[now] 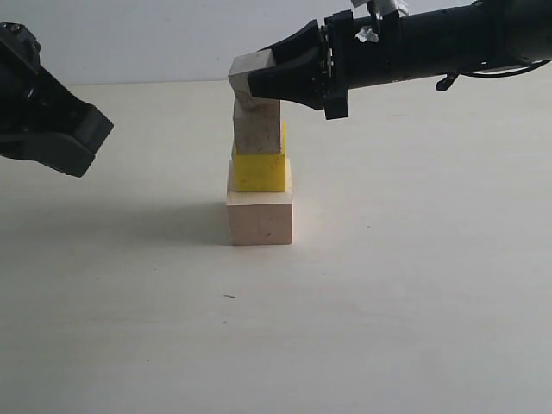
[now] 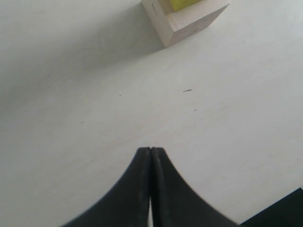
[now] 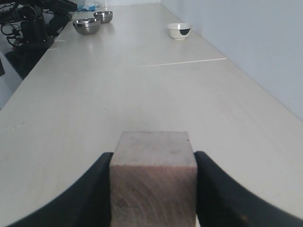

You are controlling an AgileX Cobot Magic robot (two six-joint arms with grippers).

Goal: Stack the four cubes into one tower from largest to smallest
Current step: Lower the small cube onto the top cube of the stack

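While the right pincer (image 1: 262,76) clamps the smallest wood cube (image 1: 246,67) at the upper centre of the exterior view, that cube sits tilted, one corner down toward the second small cube (image 1: 257,128). Below, squarely stacked, stand the yellow cube (image 1: 259,171) and the large wood cube (image 1: 260,220) on the bench (image 1: 397,302). The left pincer (image 1: 86,134) hangs shut at the left edge, well apart.

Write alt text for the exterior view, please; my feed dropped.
The right gripper holds the fourth cube, tilted, at the top of three stacked cubes: large wood cube, yellow cube, small wood cube. The left gripper sits off to the left, apart from them.
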